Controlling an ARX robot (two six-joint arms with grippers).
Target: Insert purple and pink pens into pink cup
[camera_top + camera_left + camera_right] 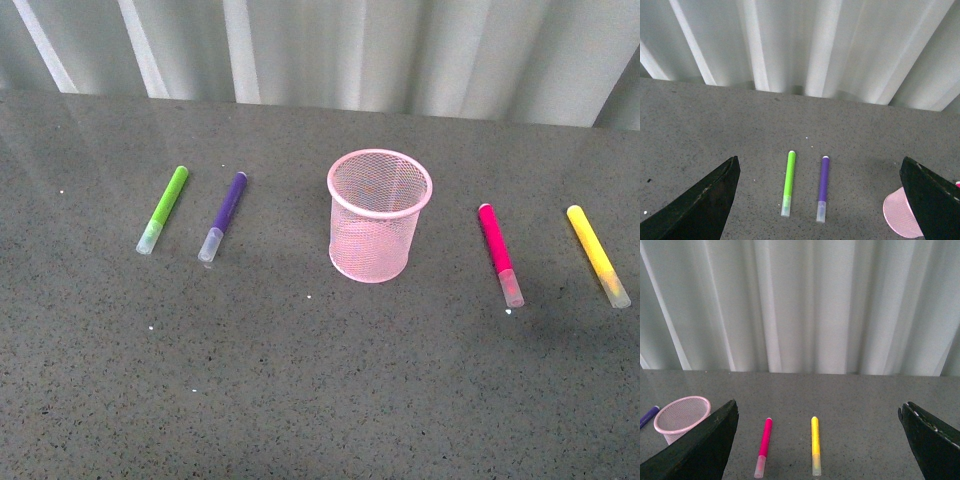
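Observation:
The pink cup [380, 214] stands upright and empty at the middle of the grey table, also seen as the pink cup [681, 418] and as a partly hidden pink cup [898, 214]. The purple pen [224, 215] lies flat left of it, clear cap toward me; the same purple pen [823, 188] shows far ahead of my open left gripper [821, 197]. The pink pen [499, 252] lies right of the cup. My open right gripper [818, 440] hangs well back from this pink pen [764, 446]. Neither arm shows in the front view.
A lime-green marker [164, 208] lies left of the purple pen, parallel to it. A yellow marker [597, 254] lies near the table's right edge. A pleated white curtain [320, 45] closes off the table's far side.

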